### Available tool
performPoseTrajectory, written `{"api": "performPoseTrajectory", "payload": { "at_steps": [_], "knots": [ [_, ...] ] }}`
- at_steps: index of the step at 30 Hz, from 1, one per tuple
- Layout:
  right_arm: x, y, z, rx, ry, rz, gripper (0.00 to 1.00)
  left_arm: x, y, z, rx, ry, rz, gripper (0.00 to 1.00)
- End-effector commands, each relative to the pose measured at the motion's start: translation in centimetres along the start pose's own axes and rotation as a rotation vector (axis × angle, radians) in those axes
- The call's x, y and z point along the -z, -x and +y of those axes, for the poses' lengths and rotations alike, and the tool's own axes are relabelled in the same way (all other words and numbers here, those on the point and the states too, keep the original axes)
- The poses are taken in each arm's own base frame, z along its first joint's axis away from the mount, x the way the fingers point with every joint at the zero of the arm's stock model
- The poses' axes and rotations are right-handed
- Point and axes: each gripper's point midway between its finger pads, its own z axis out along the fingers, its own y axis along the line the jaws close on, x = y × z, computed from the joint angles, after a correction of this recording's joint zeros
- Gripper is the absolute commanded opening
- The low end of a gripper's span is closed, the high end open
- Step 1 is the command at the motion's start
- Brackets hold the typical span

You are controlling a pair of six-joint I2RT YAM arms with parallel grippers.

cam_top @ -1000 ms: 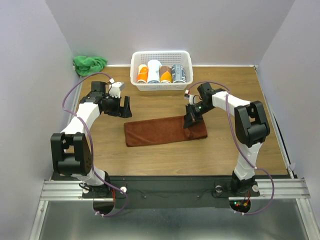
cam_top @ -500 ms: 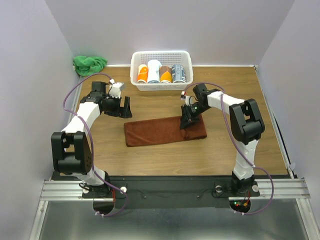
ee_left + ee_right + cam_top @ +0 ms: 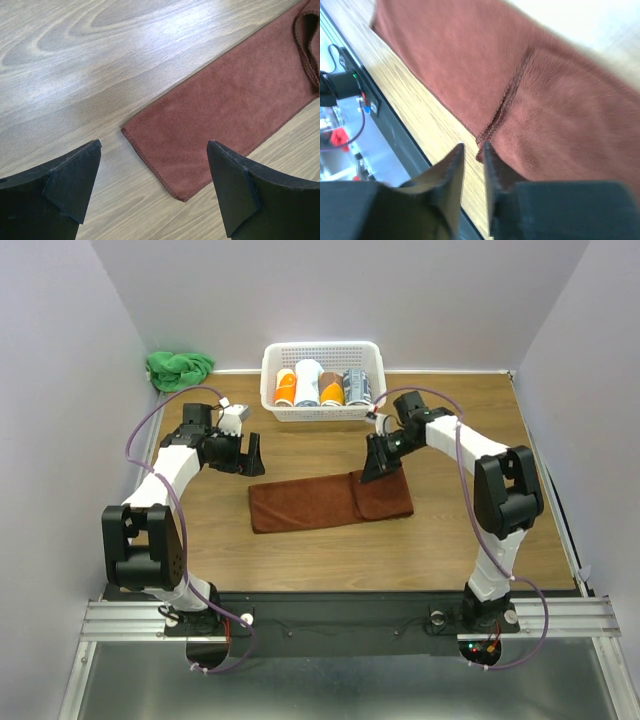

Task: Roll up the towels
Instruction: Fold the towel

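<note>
The reddish-brown towel (image 3: pixel 315 503) lies flat across the middle of the table, its right end folded back over itself in a short flap (image 3: pixel 384 494). My right gripper (image 3: pixel 372 468) hangs just above the flap's far edge, its jaws a narrow gap apart with nothing between them. In the right wrist view the right gripper (image 3: pixel 472 146) sits over the flap's hemmed edge (image 3: pixel 507 100). My left gripper (image 3: pixel 250 455) is wide open above the wood, just beyond the towel's left end (image 3: pixel 200 145). The green towel (image 3: pixel 180 367) is bunched in the far left corner.
A white basket (image 3: pixel 322 346) at the back centre holds several rolled towels: orange, white, brown-orange and grey-patterned. Walls close in the left, right and back sides. The table's near edge with its black rail (image 3: pixel 395 130) runs below the brown towel.
The right gripper has let go of the towel's folded end, parted its jaws a little and risen toward the far side. The flap now lies flat. The left arm has not moved.
</note>
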Motion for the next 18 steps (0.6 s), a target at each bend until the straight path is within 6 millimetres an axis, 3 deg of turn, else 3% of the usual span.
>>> {"api": "performPoseTrajectory", "payload": {
  "at_steps": [1,7,9,13,18],
  "knots": [
    [4.3,3.8,-0.1,0.066,-0.025,-0.144,0.23,1.4,1.4,-0.9,-0.048,-0.023,-0.075,0.99],
    [3.8,3.4,-2.2,0.056,-0.080,-0.122,0.13,1.2,1.3,-1.1,-0.055,-0.040,-0.076,0.99],
    [3.1,2.5,-3.0,0.054,-0.086,-0.094,0.13,1.2,1.1,-1.6,-0.061,-0.068,-0.071,0.98],
    [1.1,0.8,-5.3,0.028,-0.090,-0.030,0.13,0.4,0.0,-2.1,-0.069,-0.096,-0.050,0.84],
    [-0.4,0.6,-6.2,0.001,-0.054,-0.020,0.13,-0.4,-0.8,-2.2,-0.050,-0.115,-0.022,0.80]
  ]
}}
